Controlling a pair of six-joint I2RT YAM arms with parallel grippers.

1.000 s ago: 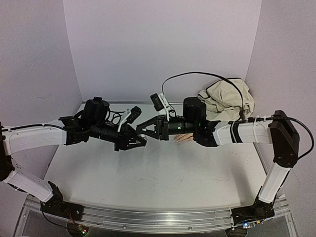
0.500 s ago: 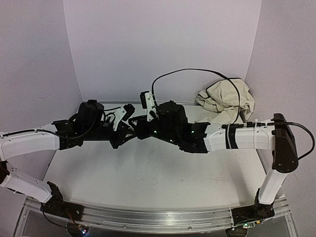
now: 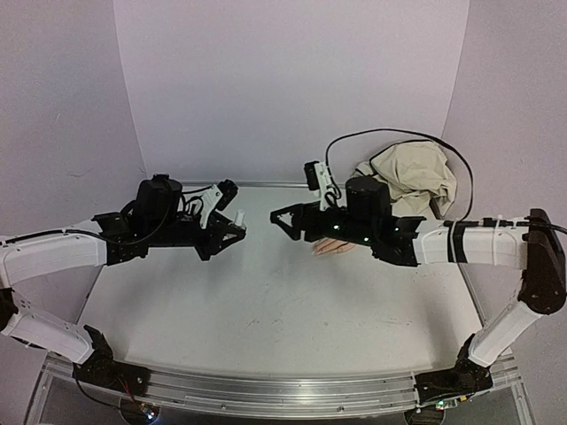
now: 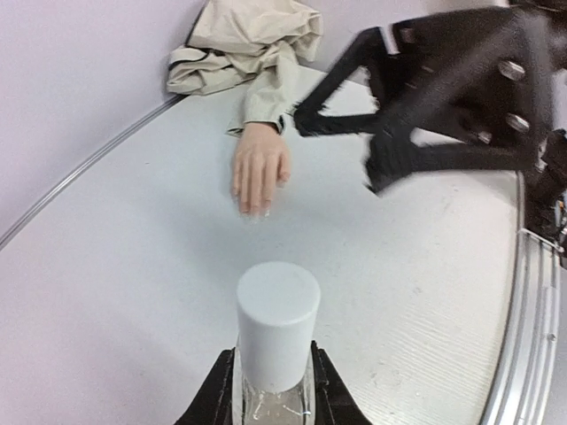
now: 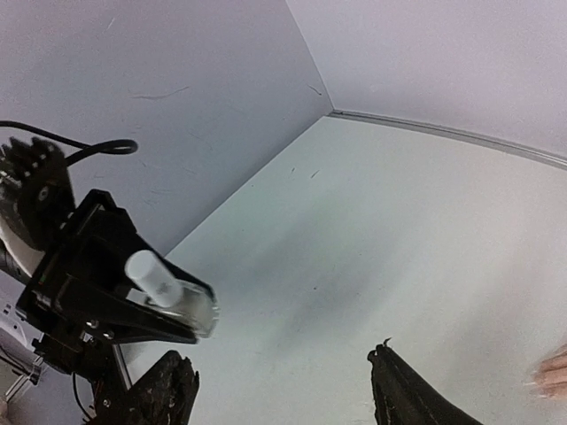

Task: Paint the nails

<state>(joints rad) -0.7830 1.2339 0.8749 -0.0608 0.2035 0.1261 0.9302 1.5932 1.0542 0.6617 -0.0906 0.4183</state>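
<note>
Lilac walls close round a white table [image 3: 266, 301] where two robot hands face each other near a mannequin hand [image 4: 260, 168].

Left hand [image 3: 237, 232] is clamped on a small bottle [image 4: 277, 328], clear-bodied and white-capped, held off the table with its cap pointing up and well apart from the mannequin hand. Right hand [image 3: 282, 221] has its fingers spread wide with nothing between them; it hangs above the table just beside the mannequin hand, tips turned toward the bottle with a gap between. The mannequin hand lies palm down, fingers toward the bottle. The nails [image 4: 252, 205] are tiny and pale, too small to tell any paint. Behind the mannequin hand, its beige sleeve [image 4: 266, 102] runs back into a crumpled cloth heap [image 3: 412, 177] by the wall.
</note>
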